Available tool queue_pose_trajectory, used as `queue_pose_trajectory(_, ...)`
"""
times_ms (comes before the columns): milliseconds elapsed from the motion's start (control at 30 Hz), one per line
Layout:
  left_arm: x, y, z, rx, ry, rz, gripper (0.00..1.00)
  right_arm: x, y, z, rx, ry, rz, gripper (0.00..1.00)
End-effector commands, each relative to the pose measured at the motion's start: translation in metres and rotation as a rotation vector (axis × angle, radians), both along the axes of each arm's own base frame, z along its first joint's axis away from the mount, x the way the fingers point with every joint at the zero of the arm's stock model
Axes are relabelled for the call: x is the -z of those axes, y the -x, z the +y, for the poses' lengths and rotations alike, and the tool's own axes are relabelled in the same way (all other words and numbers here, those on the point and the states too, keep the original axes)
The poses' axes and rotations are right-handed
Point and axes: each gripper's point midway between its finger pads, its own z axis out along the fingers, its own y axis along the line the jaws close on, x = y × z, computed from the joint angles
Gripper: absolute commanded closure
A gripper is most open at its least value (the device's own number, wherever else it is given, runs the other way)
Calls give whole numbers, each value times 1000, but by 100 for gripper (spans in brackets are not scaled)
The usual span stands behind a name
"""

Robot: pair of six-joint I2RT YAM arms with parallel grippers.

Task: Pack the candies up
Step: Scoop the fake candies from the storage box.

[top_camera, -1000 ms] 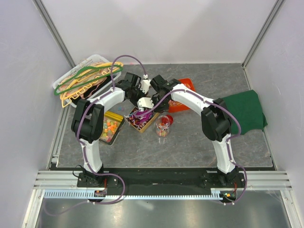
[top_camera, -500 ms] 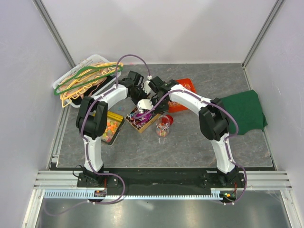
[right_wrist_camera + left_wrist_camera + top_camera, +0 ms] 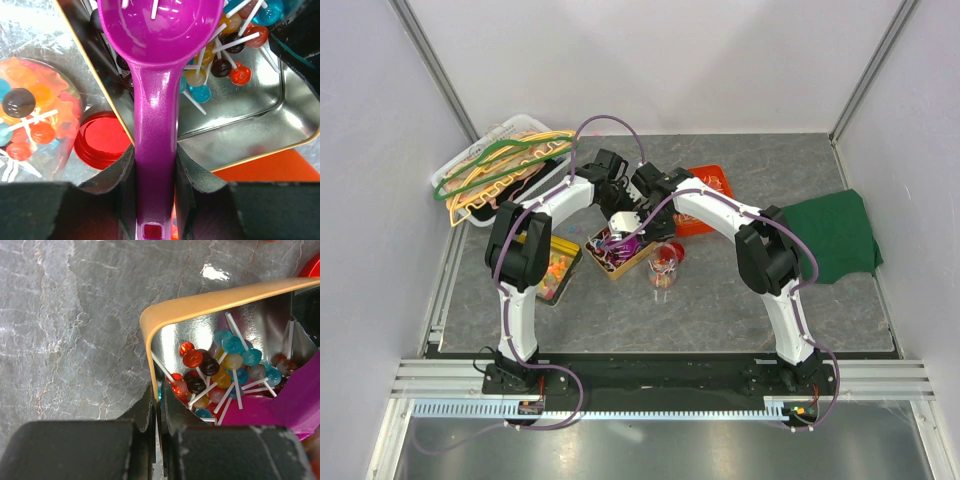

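Closest to me on the table (image 3: 720, 300) stands a clear cup (image 3: 661, 278), already partly filled with candies: gummy pieces and a few round heads on white sticks. A round red lid (image 3: 102, 142) lies just beside it, off the cup.

Just past the cup is the yellow-rimmed tin (image 3: 210, 300), where the rest of the candies (image 3: 220, 367) sit heaped in one corner: small lollipops in red, blue, brown and amber, their sticks crossed over each other. To its left a second tin (image 3: 577, 262) holds loose pastel sweets.

My left tool (image 3: 157, 401) is closed tight on the first tin's thin wall, one finger inside and one outside, bracing it. My right tool (image 3: 154, 170) is closed partway around the handle of the purple scoop (image 3: 154, 75), whose bowl is down in the tin among the sticks.

I judge these candies light and hard, likely to chip if dropped, and the tangled sticks will drag neighbours along or catch on the scoop's edge. They would roll on the glossy plastic, so I would slide the bowl under the heap and keep it level. Pinching one by its stick would be slow.

Beyond lie an orange tray (image 3: 710, 185), a green cloth (image 3: 835, 235) and a bin of hangers (image 3: 500, 165).
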Motion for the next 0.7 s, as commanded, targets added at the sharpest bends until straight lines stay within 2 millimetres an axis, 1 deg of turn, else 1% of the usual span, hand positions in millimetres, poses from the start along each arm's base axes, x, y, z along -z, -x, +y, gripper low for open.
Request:
queue_pose_trajectory(0,3,73,-40,281,58,153,98,-24,-61,11,7,-53,-226,100)
queue_pose_trajectory(167,6,70,-38,282,37,141,98,-30,-64,11,-4,-52,-241,100)
queue_pose_trajectory(233,9,68,-37,281,25,137,98,-34,-62,11,-12,-51,-235,100)
queue_pose_trajectory(267,10,67,-35,276,13,132,98,-39,-64,12,-14,-58,-240,100)
queue_pose_trajectory(300,11,66,-35,274,11,130,98,-39,-63,12,-20,-59,-233,100)
queue_pose_trajectory(333,12,66,-35,276,8,127,98,-38,-58,10,-27,-49,-212,100)
queue_pose_trajectory(367,12,65,-34,265,-4,121,98,-42,-60,10,-27,-54,-210,100)
queue_pose_trajectory(433,14,62,-33,257,-16,108,98,-39,-54,7,-32,-42,-173,100)
queue_pose_trajectory(467,14,60,-33,254,-25,99,98,-45,-56,8,-31,-49,-175,100)
queue_pose_trajectory(500,14,59,-34,251,-31,92,98,-41,-55,8,-35,-40,-164,100)
queue_pose_trajectory(533,15,58,-34,248,-38,89,98,-39,-54,6,-34,-28,-153,100)
queue_pose_trajectory(667,13,55,-38,244,-58,52,98,-36,-51,6,-44,-26,-136,100)
